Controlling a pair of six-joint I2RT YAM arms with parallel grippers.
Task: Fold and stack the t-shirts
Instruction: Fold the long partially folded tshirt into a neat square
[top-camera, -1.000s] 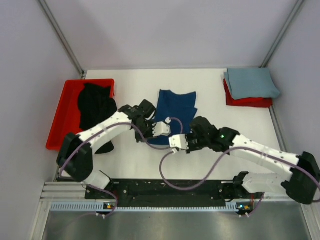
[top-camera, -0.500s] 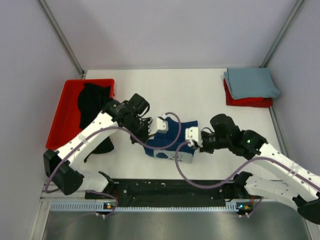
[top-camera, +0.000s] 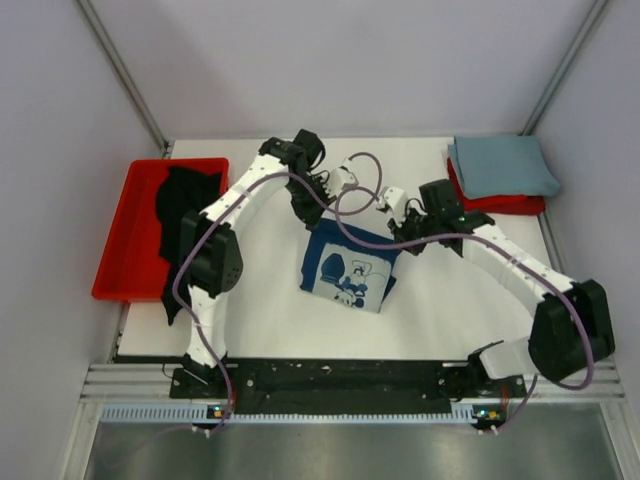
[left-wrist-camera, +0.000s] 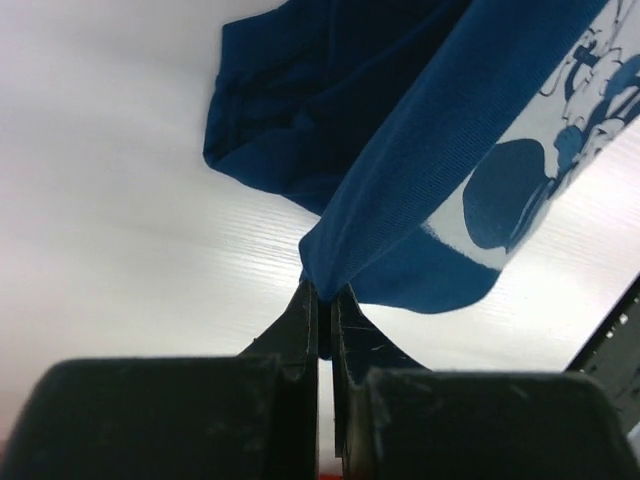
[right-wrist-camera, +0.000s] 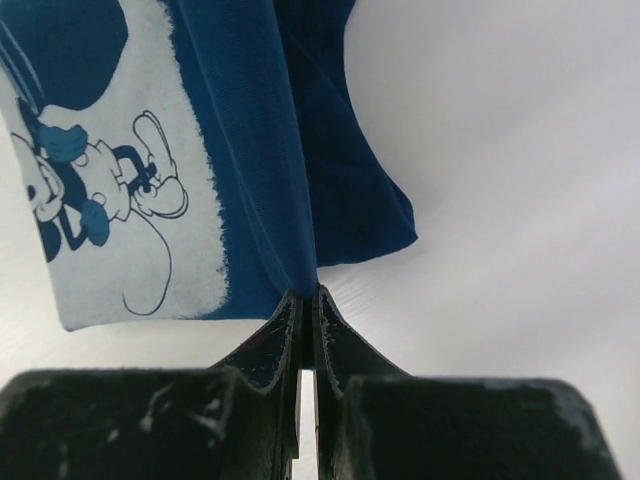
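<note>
The dark navy t-shirt (top-camera: 345, 270) with a white cartoon print lies mid-table, its far edge lifted. My left gripper (top-camera: 330, 205) is shut on the shirt's far-left part; the left wrist view shows its jaws (left-wrist-camera: 322, 295) pinching a fold of navy cloth (left-wrist-camera: 420, 150) above the table. My right gripper (top-camera: 397, 228) is shut on the far-right part, its jaws (right-wrist-camera: 308, 295) pinching the cloth (right-wrist-camera: 250, 150) beside the print. A black t-shirt (top-camera: 185, 215) lies crumpled in the red tray. A pale grey-blue t-shirt (top-camera: 503, 165) lies folded at the far right.
The red plastic tray (top-camera: 125, 245) stands at the left edge of the white table (top-camera: 260, 300). A red folded item (top-camera: 495, 204) lies under the grey-blue shirt. Purple cables loop over the navy shirt's far edge. Grey walls enclose the table.
Both grippers have carried the navy shirt's edge from the near side up and toward the far side. The white print now faces up and the shirt sits farther back.
</note>
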